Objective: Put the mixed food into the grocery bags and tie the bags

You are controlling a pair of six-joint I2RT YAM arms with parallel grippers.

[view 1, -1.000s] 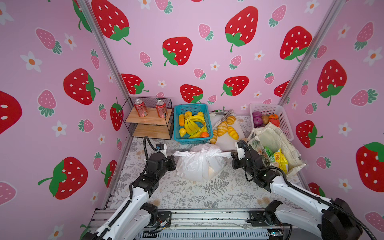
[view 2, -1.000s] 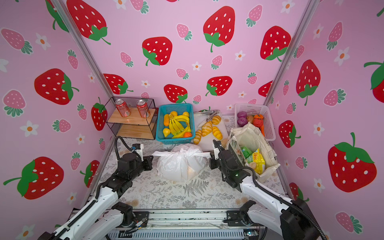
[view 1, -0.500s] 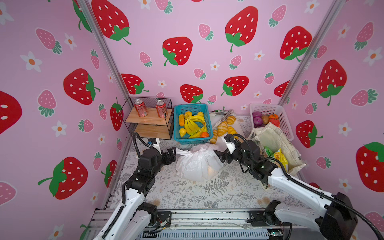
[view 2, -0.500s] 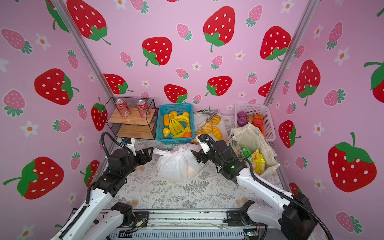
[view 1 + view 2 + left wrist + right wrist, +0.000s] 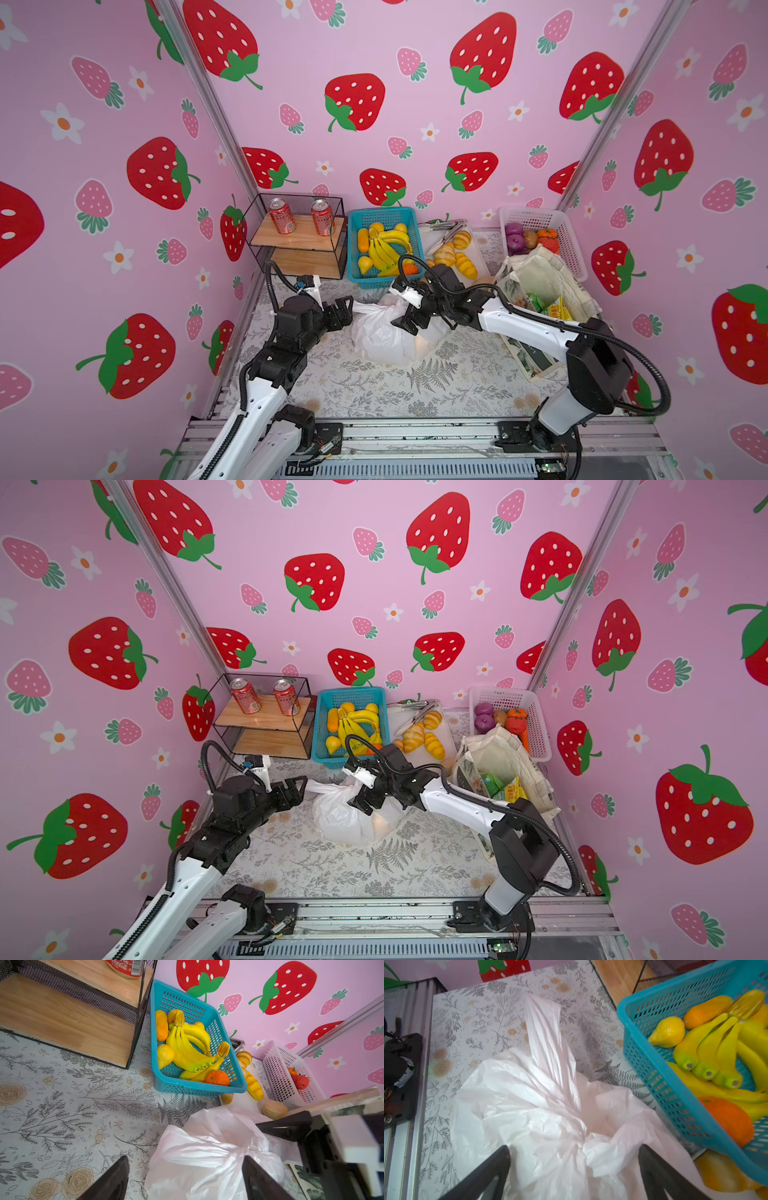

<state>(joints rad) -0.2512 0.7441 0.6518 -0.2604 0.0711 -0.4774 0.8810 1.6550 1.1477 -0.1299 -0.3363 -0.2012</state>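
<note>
Left tool (image 5: 344, 310): jaws stood wide apart and empty, just beside the left flank of the white plastic bag (image 5: 380, 338). In the left wrist view the plastic lay between the fingers (image 5: 256, 1178) without being pinched.
Right tool (image 5: 409, 322): jaws were also spread wide and gripped nothing. It hung over the bag's bunched top, reaching in from the right.
White plastic bag: it sat in the middle of the counter (image 5: 374, 395), rounded and full, with a pale orange shape showing through the film.
Bag neck (image 5: 583, 1138): it was gathered into a tight twist, with one handle strip (image 5: 548, 1032) lying loose toward the left tool. Whether this was a finished knot could not be told.
Canvas tote (image 5: 540, 274): it stood at the right of the counter, well apart from both tools. Its mouth gaped, its straps were slack, and nothing was tied.
Snack packets (image 5: 500, 787): green and yellow, they lay inside the tote.
Round bun (image 5: 274, 1109): it lay loose on the counter, between the plastic bag and the tote.
Done, by my reading: both bags were loaded, and the white one was closed or nearly so.
Left, by my reading: checking or tightening that knot, packing any stray food, then closing the tote.
</note>
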